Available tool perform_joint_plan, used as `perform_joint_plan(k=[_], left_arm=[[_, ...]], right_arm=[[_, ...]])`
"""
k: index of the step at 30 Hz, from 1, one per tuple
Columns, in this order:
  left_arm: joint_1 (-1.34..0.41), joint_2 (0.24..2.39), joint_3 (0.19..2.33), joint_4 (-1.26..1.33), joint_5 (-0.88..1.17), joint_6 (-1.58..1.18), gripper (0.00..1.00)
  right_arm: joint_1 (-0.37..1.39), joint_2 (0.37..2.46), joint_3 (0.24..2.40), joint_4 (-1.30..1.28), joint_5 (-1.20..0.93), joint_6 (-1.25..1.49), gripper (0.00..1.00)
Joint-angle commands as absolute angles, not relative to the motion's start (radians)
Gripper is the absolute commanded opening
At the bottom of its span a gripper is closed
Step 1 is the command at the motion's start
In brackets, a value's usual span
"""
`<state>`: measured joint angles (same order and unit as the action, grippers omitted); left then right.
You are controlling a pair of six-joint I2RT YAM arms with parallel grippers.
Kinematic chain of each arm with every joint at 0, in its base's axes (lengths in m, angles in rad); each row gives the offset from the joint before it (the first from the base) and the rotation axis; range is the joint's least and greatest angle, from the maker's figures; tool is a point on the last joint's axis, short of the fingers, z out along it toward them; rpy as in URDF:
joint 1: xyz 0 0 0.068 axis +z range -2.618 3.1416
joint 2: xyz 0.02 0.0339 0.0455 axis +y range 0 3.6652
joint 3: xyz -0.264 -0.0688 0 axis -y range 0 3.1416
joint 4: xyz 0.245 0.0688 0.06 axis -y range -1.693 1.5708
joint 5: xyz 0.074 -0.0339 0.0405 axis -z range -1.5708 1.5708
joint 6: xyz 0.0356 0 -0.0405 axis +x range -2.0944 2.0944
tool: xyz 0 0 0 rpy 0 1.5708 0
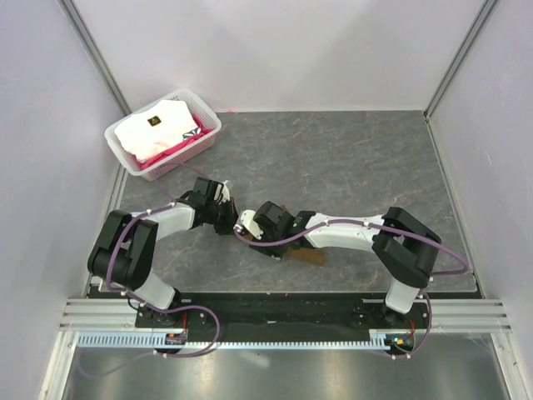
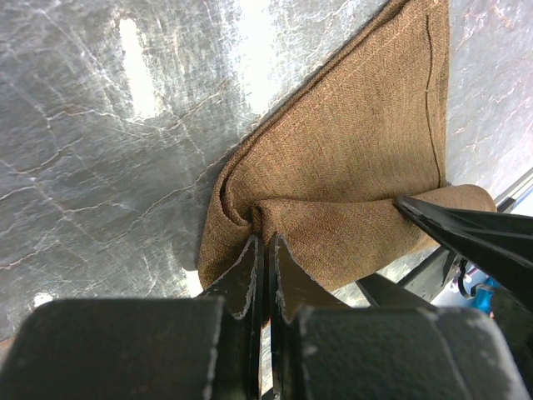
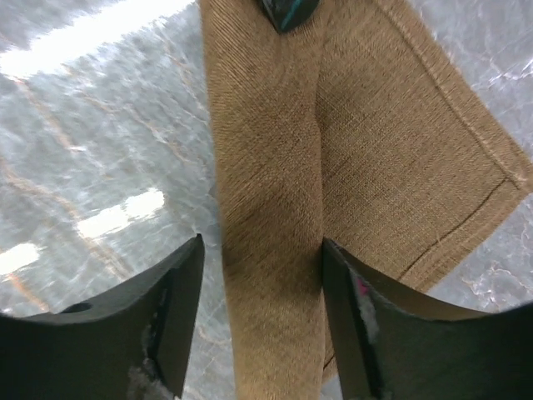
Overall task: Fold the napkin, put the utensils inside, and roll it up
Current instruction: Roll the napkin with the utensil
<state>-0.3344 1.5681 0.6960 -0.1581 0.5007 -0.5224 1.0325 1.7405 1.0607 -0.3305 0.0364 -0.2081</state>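
The brown napkin [image 2: 358, 125] lies folded on the grey table, with its near edge rolled into a tube [image 3: 271, 208]. In the top view only bits of it [image 1: 310, 256] show under the right arm. My left gripper [image 2: 266, 242] [image 1: 229, 218] is shut, and its tips pinch the cloth at the left end of the roll. My right gripper [image 3: 262, 250] [image 1: 248, 225] is open and straddles the roll; its right finger [image 3: 350, 292] touches the cloth. The right finger also shows in the left wrist view [image 2: 466, 229]. The utensil is hidden.
A white basket [image 1: 208, 117] with white and pink folded cloths stands at the back left. Both arms meet at the middle of the table [image 1: 358, 158]. Grey walls close in the table on the left, right and back.
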Motion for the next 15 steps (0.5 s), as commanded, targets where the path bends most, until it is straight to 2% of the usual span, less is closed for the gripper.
perform_joint_plan(k=[1,4,5,8,11,12,15], left_arm=[[-0.336,1.58,0.729,-0.176,0.469,-0.483,0.02],[-0.334,1.582,0.733,-0.172,0.48,-0.482,0.02],[-0.336,1.582,0.733,-0.169,0.485,-0.483,0.02],[-0.336,1.58,0.749,-0.158,0.5,-0.497,0.1],[-0.334,1.565,0.782,-0.164,0.48,-0.502,0.35],[-0.334,1.556,0.801,-0.17,0.468,-0.502,0.46],[-0.33,1.508,0.818,-0.204,0.393,-0.503,0.6]], right_arm=[[1.037,1.773,1.066,-0.311,0.083,-0.212,0.63],[1.034,1.795,1.08,-0.324,0.083,-0.209,0.54],[1.026,1.801,1.088,-0.333,0.074,-0.209,0.46],[0.996,1.828,1.11,-0.388,0.002,-0.203,0.35],[0.965,1.858,1.132,-0.443,-0.124,-0.19,0.31],[0.959,1.87,1.134,-0.452,-0.167,-0.186,0.3],[0.921,1.879,1.134,-0.472,-0.238,-0.164,0.29]])
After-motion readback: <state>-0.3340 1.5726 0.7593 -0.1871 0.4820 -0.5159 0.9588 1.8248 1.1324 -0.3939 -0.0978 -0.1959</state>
